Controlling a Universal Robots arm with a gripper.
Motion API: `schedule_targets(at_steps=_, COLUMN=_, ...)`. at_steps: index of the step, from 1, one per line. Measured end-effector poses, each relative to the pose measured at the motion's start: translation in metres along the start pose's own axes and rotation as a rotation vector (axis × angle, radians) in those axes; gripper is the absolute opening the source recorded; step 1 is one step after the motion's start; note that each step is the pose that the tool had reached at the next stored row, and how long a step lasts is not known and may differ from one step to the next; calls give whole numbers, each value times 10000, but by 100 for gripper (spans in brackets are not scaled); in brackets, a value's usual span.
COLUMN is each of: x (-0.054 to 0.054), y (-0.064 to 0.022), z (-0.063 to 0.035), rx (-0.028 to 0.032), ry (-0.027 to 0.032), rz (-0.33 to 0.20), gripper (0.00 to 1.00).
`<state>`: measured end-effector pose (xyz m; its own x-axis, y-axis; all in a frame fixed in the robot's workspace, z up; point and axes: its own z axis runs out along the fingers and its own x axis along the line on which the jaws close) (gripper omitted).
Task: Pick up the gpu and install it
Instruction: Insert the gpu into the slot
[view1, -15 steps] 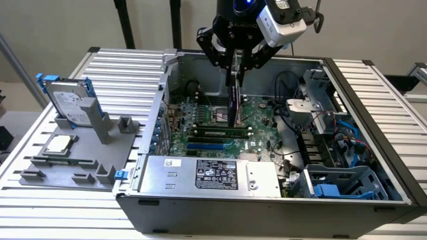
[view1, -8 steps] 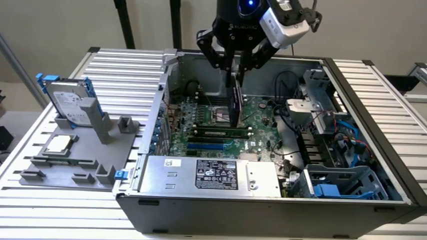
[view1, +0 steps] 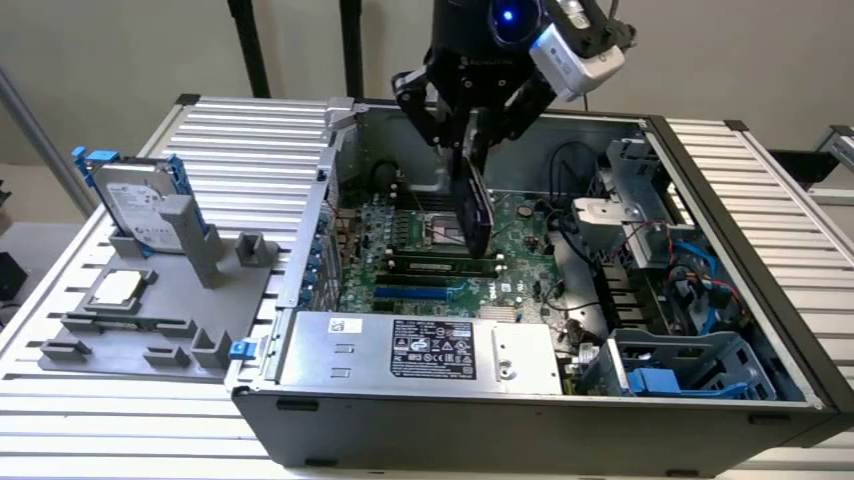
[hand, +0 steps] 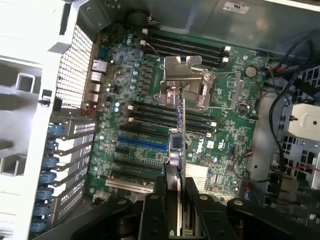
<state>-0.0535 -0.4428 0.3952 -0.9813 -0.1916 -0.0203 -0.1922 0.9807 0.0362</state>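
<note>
I have the pincer (view1: 470, 135) pinching the gpu (view1: 471, 205) by its upper edge. In the exterior view the card hangs on edge below the black fingers, inside the open top of the computer case (view1: 534, 430). The case lies on its side on the slatted counter (view1: 787, 180).

The card's lower edge sits over the green motherboard (view1: 400, 225), near the processor socket (view1: 434, 232). I cannot tell whether it touches the board or is just above it.

Through the wrist view I look straight down the card. The gpu (hand: 176, 150) shows as a thin strip running out from between the two fingers (hand: 150, 215) of the pincer (hand: 176, 210), which are pressed against its two faces. Beyond the card lies the motherboard (hand: 235, 135), with the silver frame of the processor socket (hand: 182, 75) past the card's far end and dark memory slots on both sides. A blue slot (hand: 142, 144) lies just beside the card, parallel to the other long slots. The card is not seated in any slot that I can make out.

At the exterior view's left, well apart from the case, a grey holder (view1: 174, 320) rests on the counter. It carries a hard drive (view1: 134, 200) with blue rails standing upright and a small square processor chip (view1: 118, 287) lying flat. A silver power supply (view1: 414, 350) with a label fills the near end of the case.
</note>
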Motion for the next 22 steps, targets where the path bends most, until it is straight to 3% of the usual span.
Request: schedule_targets(at_steps=22, x=4, y=-7, z=188, rx=-82, ry=145, rz=-4002, gripper=0)
